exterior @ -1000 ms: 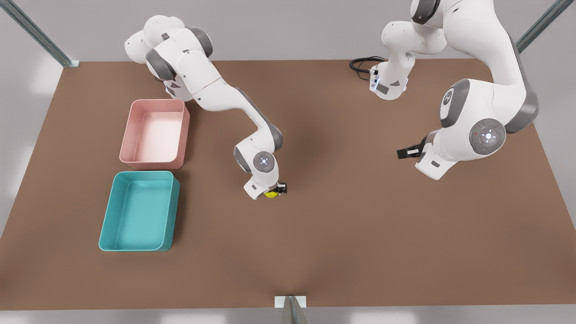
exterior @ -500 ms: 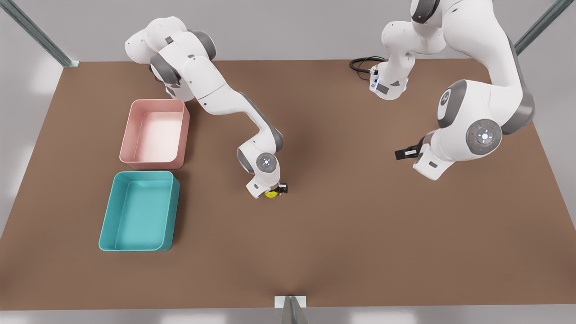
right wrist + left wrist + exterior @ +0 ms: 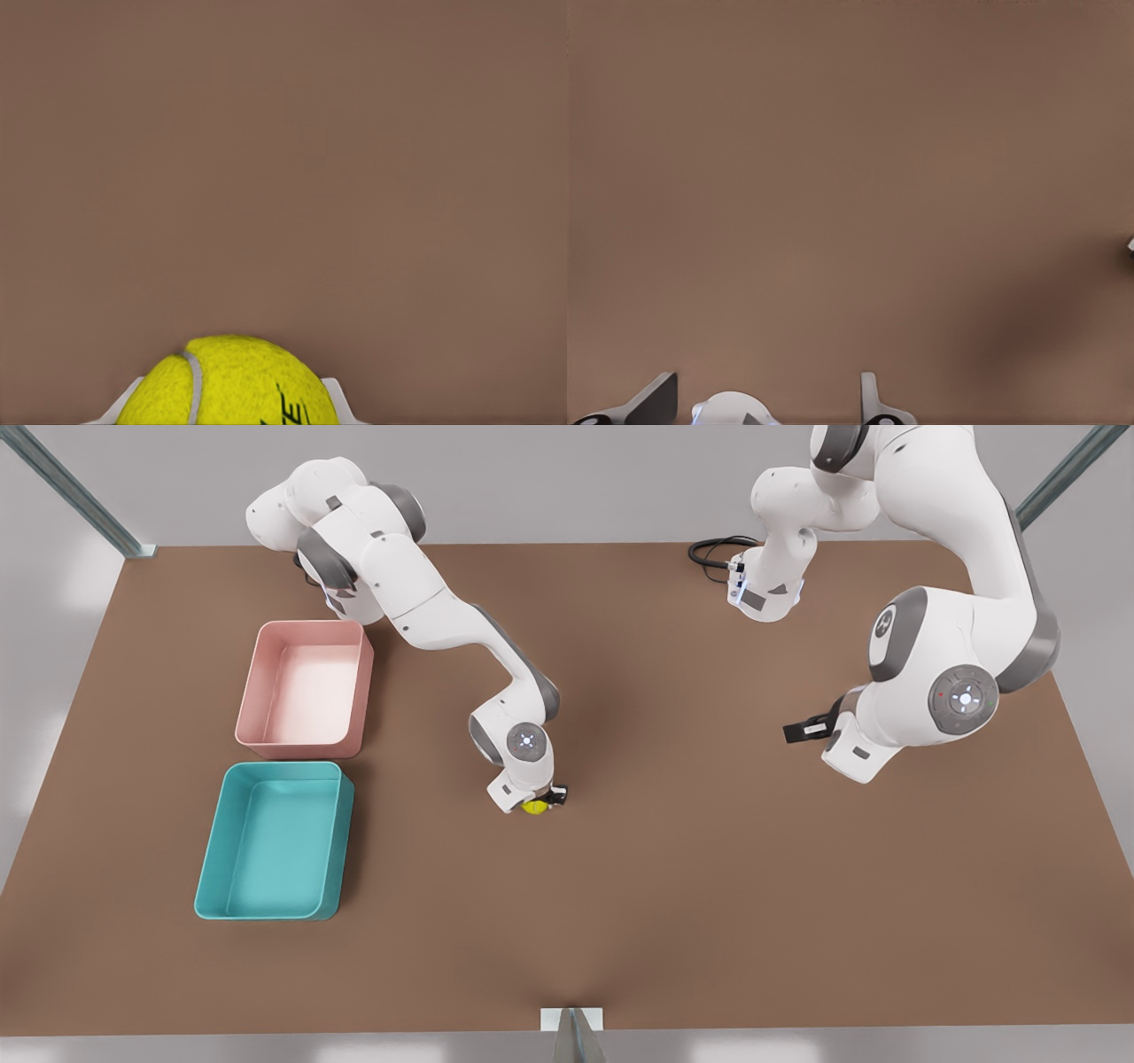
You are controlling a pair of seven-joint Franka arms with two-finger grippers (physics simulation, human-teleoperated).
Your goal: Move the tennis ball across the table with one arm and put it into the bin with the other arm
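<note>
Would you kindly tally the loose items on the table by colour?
Yellow-green: 1, the tennis ball, between the right gripper's fingers.
Pink: 1, the pink bin.
Teal: 1, the teal bin.
Total: 3.
The left gripper waits open, apart over the table.

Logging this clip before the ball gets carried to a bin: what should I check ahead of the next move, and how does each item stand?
1. Ball in grip: the right pincer sits on the tennis ball, a pale finger at each side. Ok.
2. Ball lifted off the table: cannot tell; the pincer is very low.
3. Left pincer out of the way: open and empty, waiting far toward the front view's right. Ok.
4. Pink bin and teal bin ready: both upright and empty. Ok.
5. Path from ball to bins: bare table between them. Ok.
6. Which bin is meant: cannot tell.
</note>
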